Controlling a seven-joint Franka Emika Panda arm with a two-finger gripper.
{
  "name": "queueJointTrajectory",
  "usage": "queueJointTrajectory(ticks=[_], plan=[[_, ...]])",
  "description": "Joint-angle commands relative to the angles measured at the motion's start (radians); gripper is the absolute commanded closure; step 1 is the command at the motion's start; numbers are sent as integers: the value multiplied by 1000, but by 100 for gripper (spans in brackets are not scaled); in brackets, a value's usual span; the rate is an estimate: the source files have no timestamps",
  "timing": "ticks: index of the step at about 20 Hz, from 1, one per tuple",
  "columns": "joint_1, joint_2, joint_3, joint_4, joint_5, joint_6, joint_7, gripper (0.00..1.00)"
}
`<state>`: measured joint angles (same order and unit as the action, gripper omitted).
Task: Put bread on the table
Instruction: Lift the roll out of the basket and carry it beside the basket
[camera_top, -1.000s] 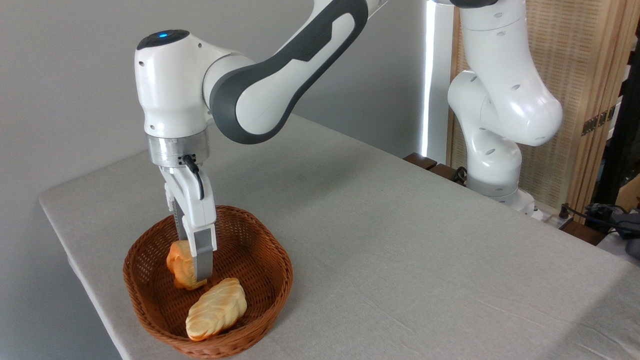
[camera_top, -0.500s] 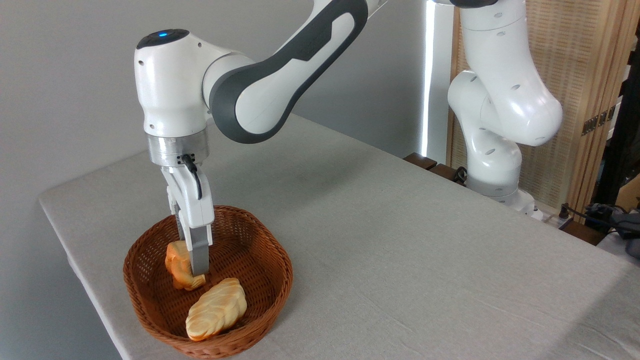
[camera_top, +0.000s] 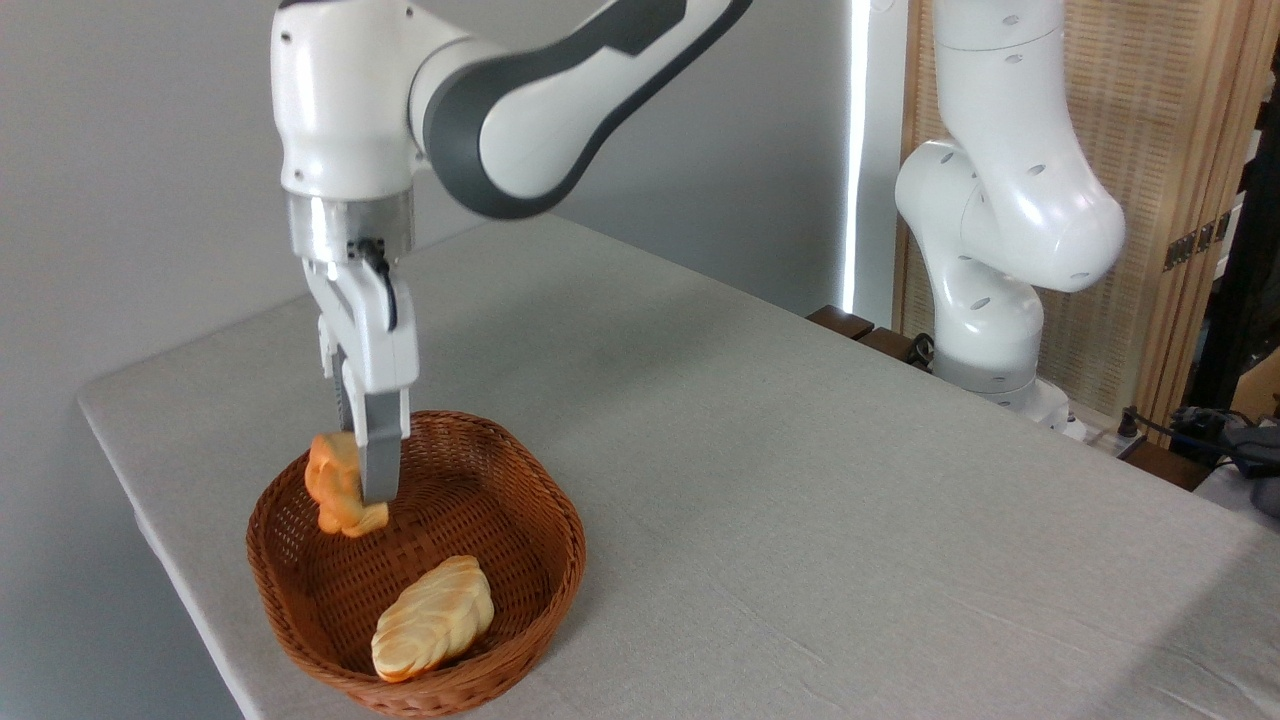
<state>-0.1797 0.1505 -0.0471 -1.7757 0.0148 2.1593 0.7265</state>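
Since there's only the one fixed camera view, everything is read off that. The bread (camera_top: 337, 487) is seen pinched between the fingers of the end effector (camera_top: 372, 492), which is closed down on it, and it's hanging clear of the floor of the wicker basket (camera_top: 520, 620), over the basket's far-left part, roughly level with the rim. So the pick looks done and the lift is underway, judging by the gap under the piece. What's left, as far as can be told: the piece has to be carried out past the rim and set down on the table (camera_top: 850, 480), where plenty of bare cloth is seen to the right. The bread's long axis is held close to vertical, tipped a bit, with one end pointing down-right. Which end is the cut one can't be made out. The paler loaf (camera_top: 433, 620) is left lying in the near part of the basket, untouched.
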Motion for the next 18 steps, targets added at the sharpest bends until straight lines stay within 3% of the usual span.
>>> queueJointTrajectory(ticks=[1,10,16,18], plan=[[5,-92,7,-36,-16,-75,4,43],[5,-278,15,-181,-58,-107,-44,43],[3,-356,15,-208,-62,-361,-45,41],[2,-362,16,-218,-104,-430,-48,40]])
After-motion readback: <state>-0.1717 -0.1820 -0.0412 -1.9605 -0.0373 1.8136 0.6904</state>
